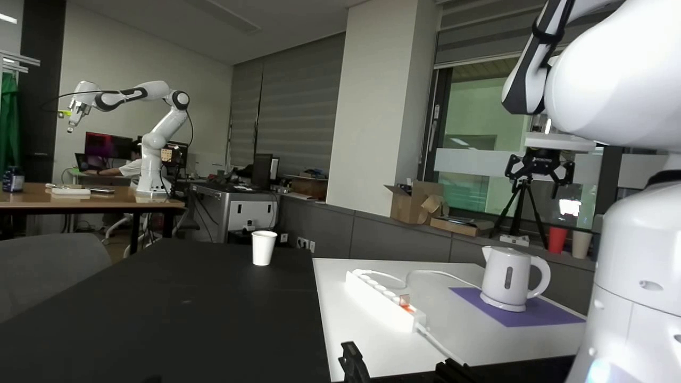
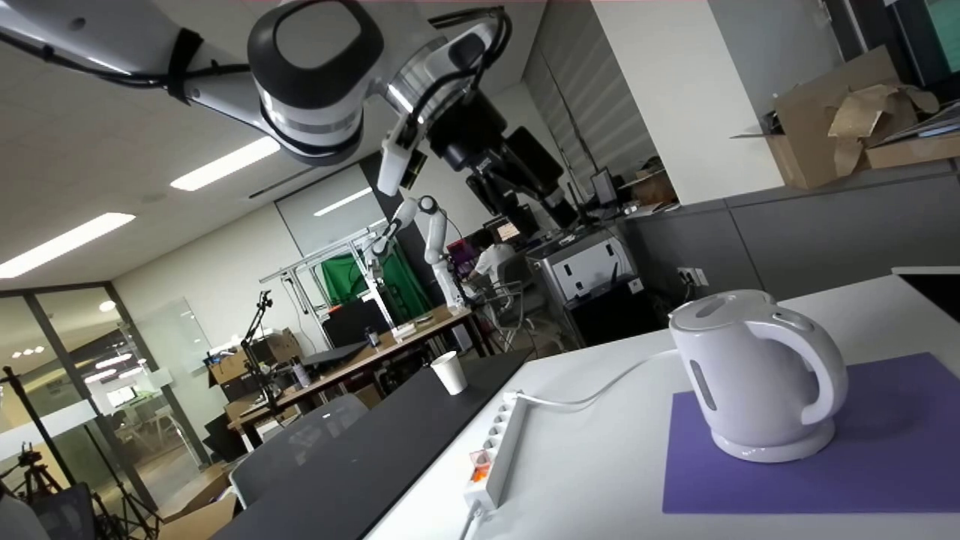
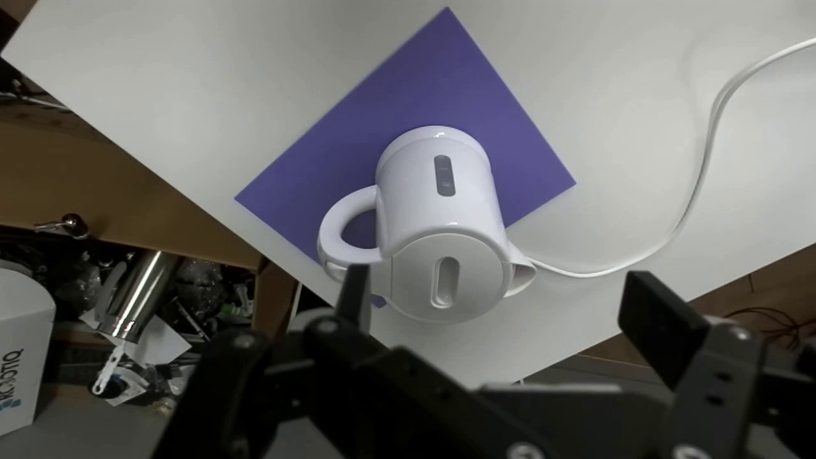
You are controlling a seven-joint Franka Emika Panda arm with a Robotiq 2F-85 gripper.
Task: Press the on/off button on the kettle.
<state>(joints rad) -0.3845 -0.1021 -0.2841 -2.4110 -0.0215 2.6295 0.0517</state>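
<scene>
Black fingers [image 3: 662,328] stand well apart at the end of the hand [image 3: 494,299], nothing held between them, and the hand hangs higher than the white electric kettle [image 3: 440,220], touching no part of it. I judge the current step to be the approach, with the press not yet made. An oval patch [image 2: 793,321] on top of the kettle's handle [image 2: 831,375] is probably the on/off button, though any marking on it is too small to read. Next, I think, the hand should line up over that handle side of the kettle, draw its fingers together into one firm tip, and push straight down; a glancing push could slide or tip the kettle. As for pose, the Panda arm [image 1: 612,80] is raised and bent above the kettle's level, so that the fingers point down. The kettle itself stands upright on a purple mat [image 2: 900,457], which lies on the white tabletop [image 2: 600,465]. On the side of the kettle's spout [image 3: 524,275], a white cord [image 3: 586,275] leads to a power strip [image 1: 382,303], and farther from the kettle than that strip a paper cup [image 1: 263,248] stands on a black tabletop [image 1: 186,308].
</scene>
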